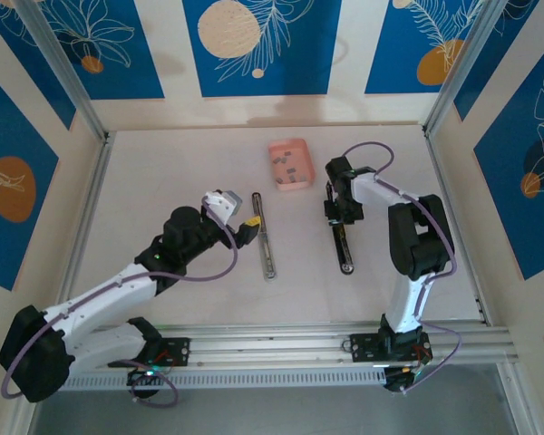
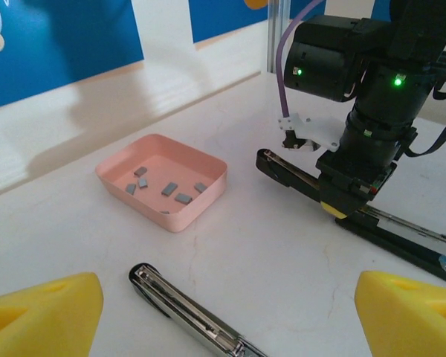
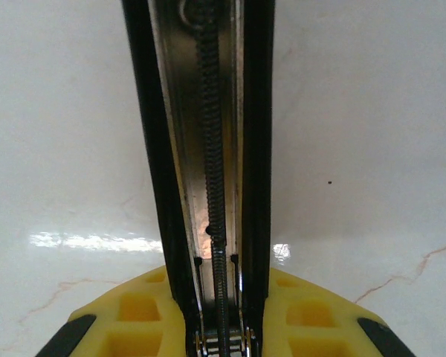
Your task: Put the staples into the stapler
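1. Right gripper (image 1: 334, 216) is pinched narrow across the black bar (image 2: 293, 175) of the stapler (image 1: 344, 258); its yellow pads (image 3: 134, 316) hug both sides, spring channel facing up, bar flat on the table (image 2: 282, 260).
2. Left gripper (image 1: 247, 227) is spread wide with nothing in it, held high beside the silver rail (image 1: 267, 245); that rail lies parallel to the black bar, apart from it.
3. Staples (image 2: 169, 189) sit loose in the pink tray (image 2: 208, 195), beyond both stapler pieces.
4. My guess: left arm goes for one strip next; those strips are tiny, so come down square on a single strip, away from the tray wall; pinch across its short sides.
5. Right side just needs a steady clamp so the channel doesn't roll.
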Controlling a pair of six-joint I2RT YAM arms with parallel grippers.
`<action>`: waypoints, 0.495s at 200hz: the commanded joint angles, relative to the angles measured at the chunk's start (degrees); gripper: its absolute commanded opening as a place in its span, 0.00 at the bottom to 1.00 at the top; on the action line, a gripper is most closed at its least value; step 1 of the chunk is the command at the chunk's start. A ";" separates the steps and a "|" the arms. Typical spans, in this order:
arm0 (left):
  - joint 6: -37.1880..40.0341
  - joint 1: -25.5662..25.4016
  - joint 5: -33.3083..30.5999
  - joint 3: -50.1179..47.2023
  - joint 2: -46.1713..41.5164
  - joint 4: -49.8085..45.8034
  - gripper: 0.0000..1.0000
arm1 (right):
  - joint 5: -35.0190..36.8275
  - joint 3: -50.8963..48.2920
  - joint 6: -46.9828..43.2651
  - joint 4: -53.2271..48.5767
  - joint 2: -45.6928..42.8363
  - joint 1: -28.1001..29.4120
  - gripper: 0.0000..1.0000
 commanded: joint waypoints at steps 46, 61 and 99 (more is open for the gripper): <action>-0.47 0.10 2.65 0.46 2.89 3.42 0.88 | -4.41 1.08 -0.54 -1.28 0.28 -2.24 0.48; -0.46 0.21 3.17 0.55 3.10 3.75 0.87 | -5.19 1.08 -0.53 -1.27 0.98 -2.59 0.48; -0.46 0.16 5.15 0.55 3.49 5.24 0.88 | -7.05 0.41 0.42 -0.23 2.00 -3.51 0.41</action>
